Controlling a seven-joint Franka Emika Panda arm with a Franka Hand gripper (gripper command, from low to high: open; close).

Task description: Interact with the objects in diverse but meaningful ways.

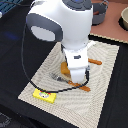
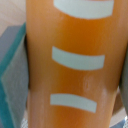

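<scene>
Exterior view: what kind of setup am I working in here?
Probably a tabletop play-kitchen test bench rather than a real kitchen: a woven placemat on a dark table, a small yellow red-labelled block, and a grey pot at the back. The wrist view shows only an orange bread loaf close up.

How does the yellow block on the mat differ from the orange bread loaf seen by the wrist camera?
The yellow block is yellow with a red label; the bread loaf is orange with white curved stripes. The block lies free at the near corner of the mat, away from the arm; the loaf fills the wrist view, right at the gripper, and is partly visible in the exterior view. Both are elongated toys.
</scene>
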